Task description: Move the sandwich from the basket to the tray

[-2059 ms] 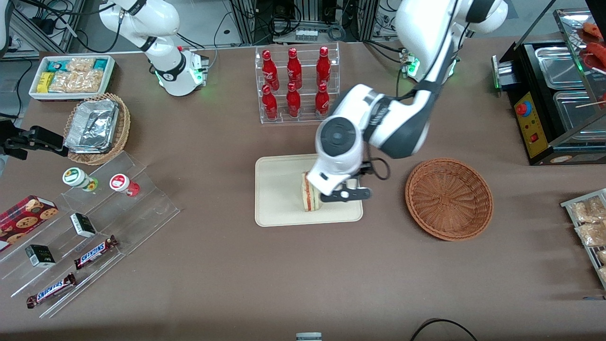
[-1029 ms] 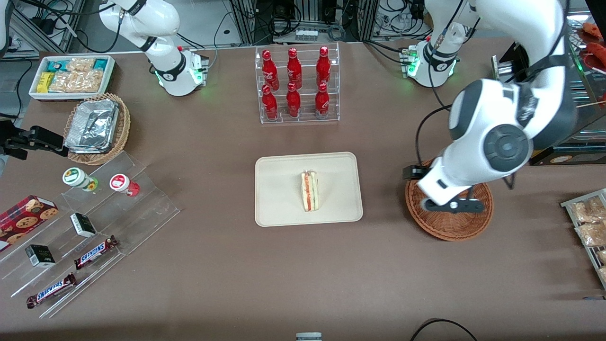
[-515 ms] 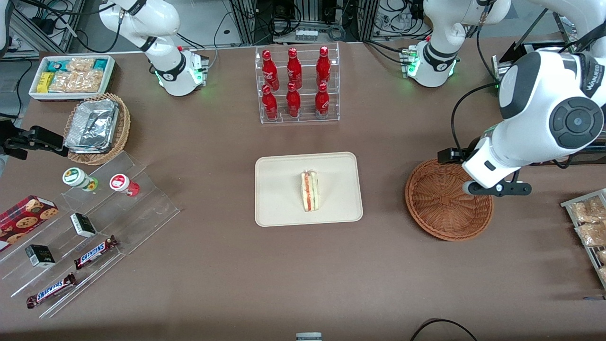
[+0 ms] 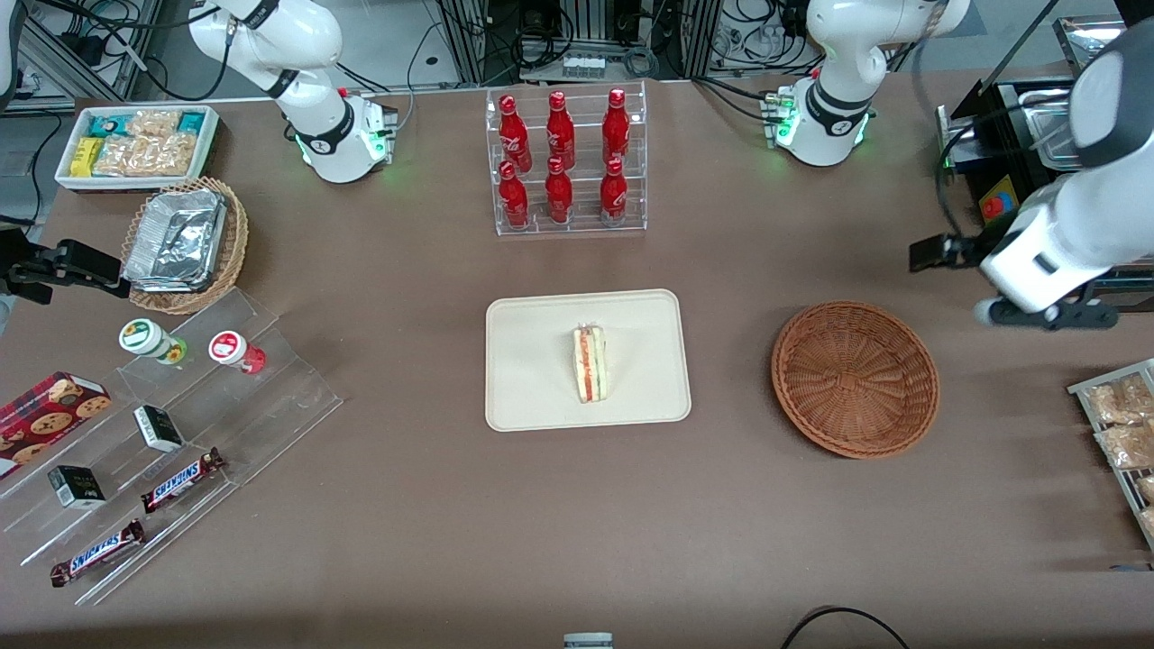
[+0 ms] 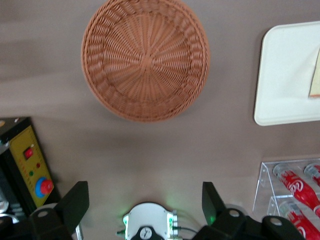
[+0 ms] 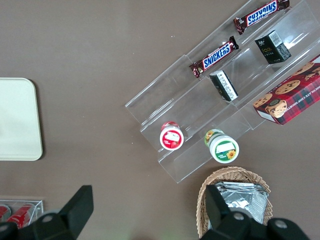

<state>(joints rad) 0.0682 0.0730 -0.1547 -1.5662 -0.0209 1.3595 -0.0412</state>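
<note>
The sandwich (image 4: 590, 365) stands on edge in the middle of the tray (image 4: 532, 335), at the centre of the front view, its striped red, green and white filling facing up. The basket (image 4: 855, 379) sits well apart from it, toward the working arm's end of the worktop (image 4: 406, 505), with nothing in it. The gripper (image 4: 1050, 315) hangs above the worktop at the frame's edge, farther from the camera than the basket. Its fingers (image 5: 75, 202) are spread wide with nothing between them, as the wrist view shows. Judging by how things lie, the placing looks done. The sandwich is probably light and soft: bread that dents under a hard squeeze, and layers that could slide apart or spill if it is tipped. If it had to be taken up again, the sensible hold would be across the two flat bread faces, low and near the thick end, closing gently. Pinching the cut edge would likely crush the filling.
</note>
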